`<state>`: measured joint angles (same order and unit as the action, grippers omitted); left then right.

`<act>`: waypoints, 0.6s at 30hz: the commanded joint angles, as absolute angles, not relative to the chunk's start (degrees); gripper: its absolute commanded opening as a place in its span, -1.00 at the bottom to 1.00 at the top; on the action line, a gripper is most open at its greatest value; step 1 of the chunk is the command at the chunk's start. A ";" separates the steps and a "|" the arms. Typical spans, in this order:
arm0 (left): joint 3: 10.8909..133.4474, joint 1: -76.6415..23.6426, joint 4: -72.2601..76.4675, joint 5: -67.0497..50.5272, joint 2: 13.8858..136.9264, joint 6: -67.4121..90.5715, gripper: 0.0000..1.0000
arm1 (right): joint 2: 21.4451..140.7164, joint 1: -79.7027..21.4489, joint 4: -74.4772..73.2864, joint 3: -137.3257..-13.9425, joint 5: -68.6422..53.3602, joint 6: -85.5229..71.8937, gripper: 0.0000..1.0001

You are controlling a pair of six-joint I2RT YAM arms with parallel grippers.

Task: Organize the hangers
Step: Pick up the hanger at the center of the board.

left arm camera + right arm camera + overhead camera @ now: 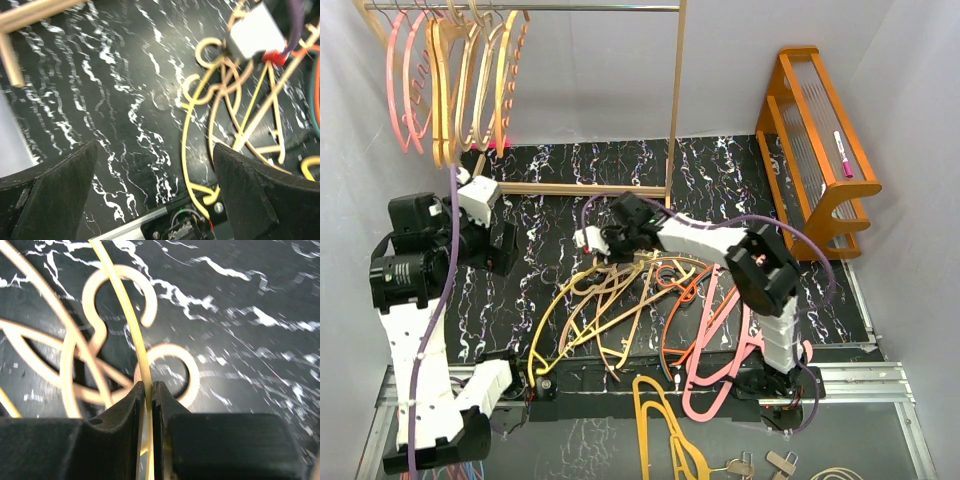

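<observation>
The job looks about half done at best. On the metal rail of the pale wooden garment rack (675, 100), a row of thin hangers in pink, salmon, orange and tan (450, 80) already hangs by its hooks, bunched at the rail's left end. I count roughly half a dozen, though they overlap too closely for an exact number. The rest lies as a tangled heap of yellow, tan, orange and pink hangers (615, 292) on the black, white-veined mat (740, 170) covering the surface. The heap sits in front of the rack, between the two arms, with bars and hooks threaded through one another. The right fingers (134, 400) are at the heap's far-left edge, pinched together on the slim bar of a thin yellow hanger (124, 305). That bar runs straight out of the narrow gap between them, crossing two pale tan hooks (120, 277) on the mat. The left fingers (503, 248) stand wide apart and hold nothing, hovering over bare mat just left of the heap. What remains, by my reckoning, is the larger share: drawing the gripped yellow hanger free of the tangle, hooking it onto the rail, then taking the others in turn. The interlocking is the likely snag.
</observation>
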<state>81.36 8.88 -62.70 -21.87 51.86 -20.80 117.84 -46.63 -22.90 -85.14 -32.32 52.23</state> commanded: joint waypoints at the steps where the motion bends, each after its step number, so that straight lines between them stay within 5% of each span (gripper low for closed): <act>1: 81.83 9.18 -75.37 -32.73 57.19 -32.59 0.94 | 103.39 -43.22 -19.86 -81.17 -29.62 51.17 -0.85; 8: 77.20 9.16 -80.26 -37.97 64.91 -46.46 0.94 | 88.52 -41.81 -18.38 -67.77 -20.76 44.70 -0.84; 18: 64.50 7.78 -64.43 -46.65 73.61 -56.91 0.94 | 78.93 -41.82 -14.22 -56.13 -17.88 39.15 -0.85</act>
<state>67.44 8.88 -70.26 -39.18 71.07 -50.94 81.58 -41.56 -18.04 -56.36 -19.33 42.15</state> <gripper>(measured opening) 0.969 0.104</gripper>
